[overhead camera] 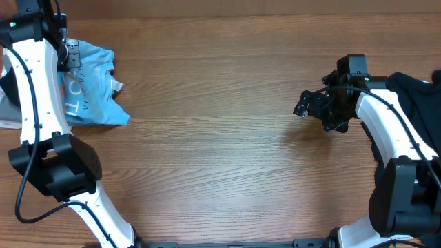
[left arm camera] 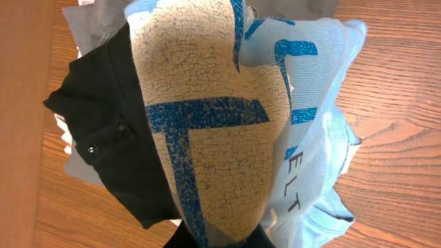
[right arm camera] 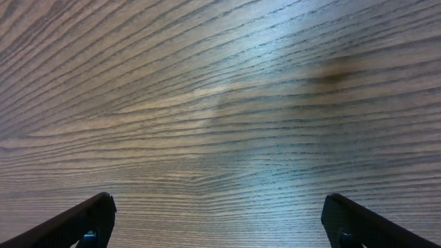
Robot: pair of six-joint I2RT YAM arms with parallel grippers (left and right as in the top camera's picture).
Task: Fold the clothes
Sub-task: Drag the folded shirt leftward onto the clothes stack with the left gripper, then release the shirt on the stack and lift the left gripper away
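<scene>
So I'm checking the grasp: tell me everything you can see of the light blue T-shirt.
The light blue T-shirt lies crumpled at the far left of the wooden table, soft knit, bearing cracked cream print with blue letters. The left gripper, shut, pinches one fold up; a black garment lies against it.

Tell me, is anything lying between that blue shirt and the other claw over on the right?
Nothing visible. Only bare wooden table lies between the blue shirt, pinched in the left gripper, and the open right gripper. A black cloth lies at the right edge, beyond that gripper, out of the way.
</scene>
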